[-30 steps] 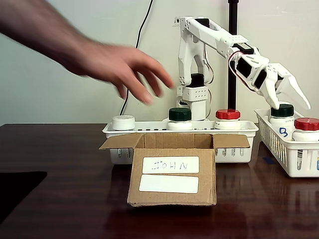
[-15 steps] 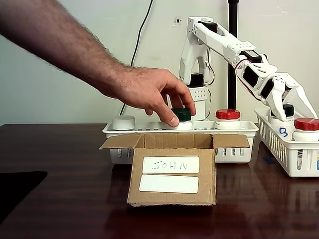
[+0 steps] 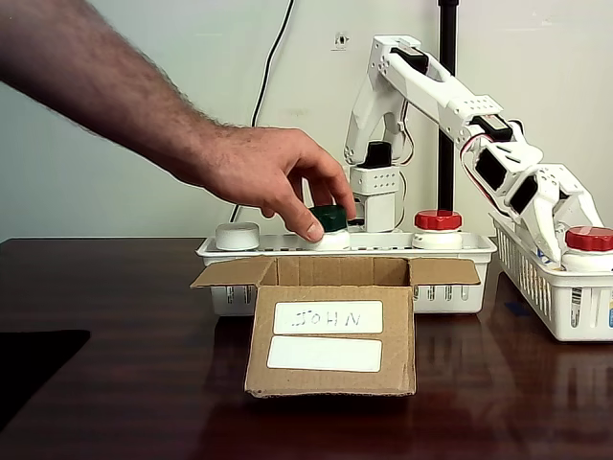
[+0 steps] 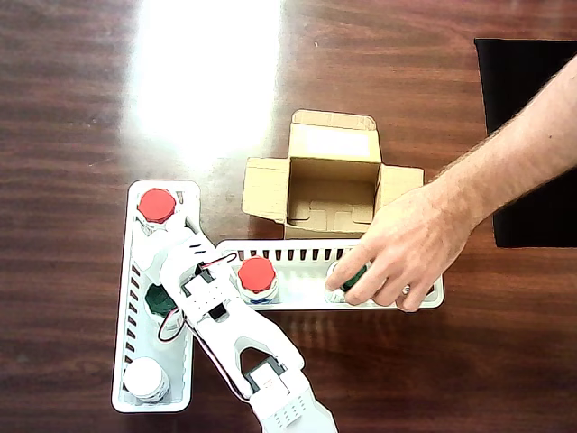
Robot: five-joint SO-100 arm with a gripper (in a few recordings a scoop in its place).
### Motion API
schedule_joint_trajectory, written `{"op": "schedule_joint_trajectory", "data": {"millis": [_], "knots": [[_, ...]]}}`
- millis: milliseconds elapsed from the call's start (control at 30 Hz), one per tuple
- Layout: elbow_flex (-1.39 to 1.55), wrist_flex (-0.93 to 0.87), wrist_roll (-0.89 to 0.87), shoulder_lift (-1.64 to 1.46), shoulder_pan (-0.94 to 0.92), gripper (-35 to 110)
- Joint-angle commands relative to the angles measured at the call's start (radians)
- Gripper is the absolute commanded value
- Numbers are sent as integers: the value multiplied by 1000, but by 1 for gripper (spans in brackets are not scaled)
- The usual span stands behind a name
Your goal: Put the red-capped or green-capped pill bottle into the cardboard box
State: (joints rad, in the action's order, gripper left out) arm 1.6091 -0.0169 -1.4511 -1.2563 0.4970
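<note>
Two actors share this table. Fixed view: a person's hand pinches the green-capped bottle in the long basket behind the cardboard box, while the tool dips into the side basket right of it, beside a red-capped bottle. Its fingers look spread, nothing pinched, though the basket rim hides the tips. Risk, as I judge it: the fingers could snag the basket wall or knock that red-capped bottle. The hand working so near the box could also cross the arm's carry path. Box's upper label reads "JOHN", handwritten; the lower one is blank.

Overhead view: the box sits open and empty, flaps out. The arm covers the side basket; a dark green cap peeks beside the wrist, but the red-capped bottle by the fingers is likely the target. Whether the fingers straddle it I cannot tell. An outspread flap may catch a bottle on the way in.
</note>
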Motion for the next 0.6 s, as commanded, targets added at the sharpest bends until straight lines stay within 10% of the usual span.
{"op": "schedule_joint_trajectory", "data": {"millis": [0, 167, 433, 567], "knots": [[-97, 11, -5, -31, 15, 86], [-127, -37, -8, -38, 5, 69], [-202, -143, 15, -75, 2, 4], [-308, -253, 49, -80, 8, -3]]}}
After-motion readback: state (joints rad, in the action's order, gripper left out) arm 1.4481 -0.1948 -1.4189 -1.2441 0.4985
